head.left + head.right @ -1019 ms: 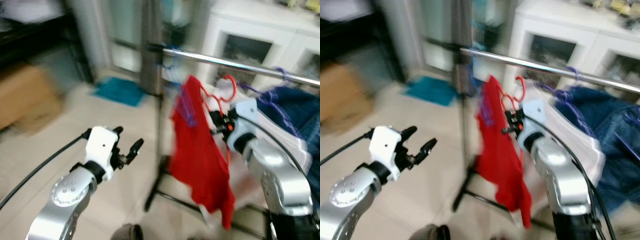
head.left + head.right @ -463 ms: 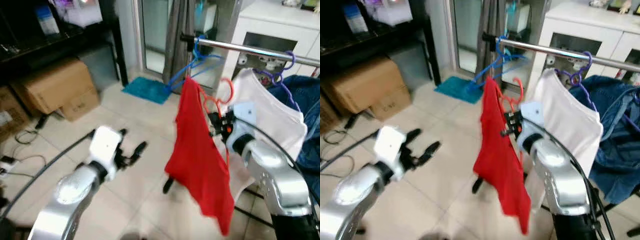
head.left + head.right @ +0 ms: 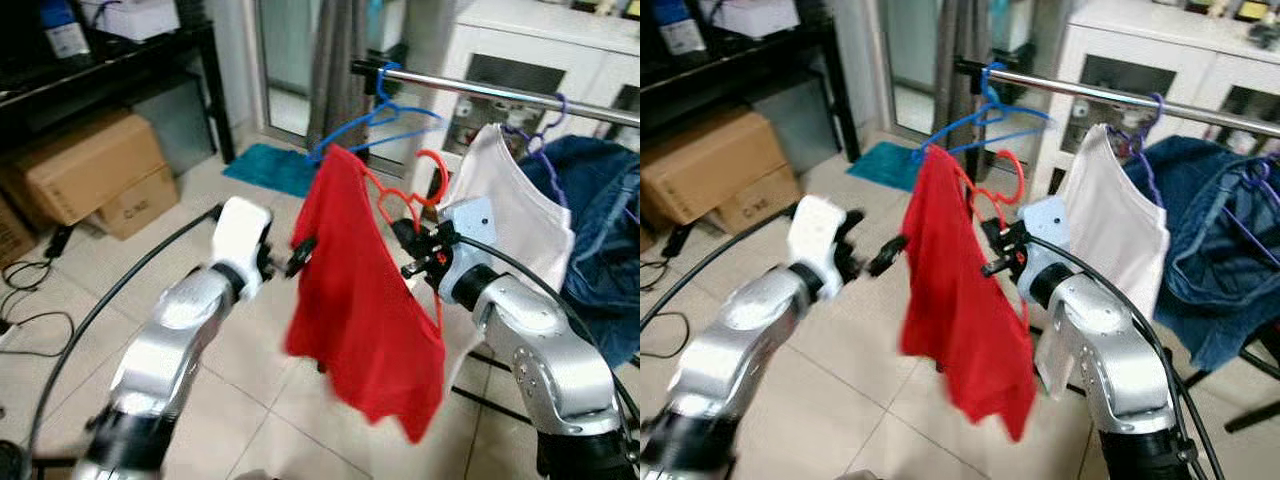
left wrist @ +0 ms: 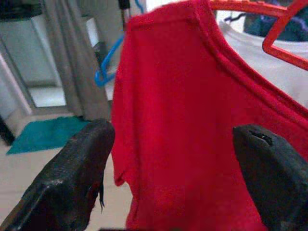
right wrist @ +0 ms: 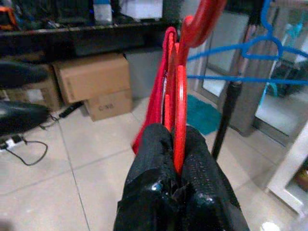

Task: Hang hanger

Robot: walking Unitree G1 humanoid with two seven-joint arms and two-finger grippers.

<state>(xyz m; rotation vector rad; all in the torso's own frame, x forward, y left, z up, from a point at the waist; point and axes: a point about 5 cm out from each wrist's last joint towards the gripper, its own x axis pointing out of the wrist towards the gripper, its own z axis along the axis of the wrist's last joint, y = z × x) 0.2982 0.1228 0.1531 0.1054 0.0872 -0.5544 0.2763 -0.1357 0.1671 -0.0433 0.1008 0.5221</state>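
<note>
While the right gripper pinches the thin red plastic hanger by its frame, below the end of the shiny metal clothes rail, the soft red shirt droops from it. Light and stiff, the hanger should steer well from this hold, though its limp load may swing. The left gripper hovers beside the shirt's edge, fingers spread.

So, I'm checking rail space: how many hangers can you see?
4 for sure. A blue hanger hangs bare at the rail's end, a purple one carries the white shirt, another purple one is in the denim, and the red hanger is pinched in the right hand. More may hide among the denim.
</note>
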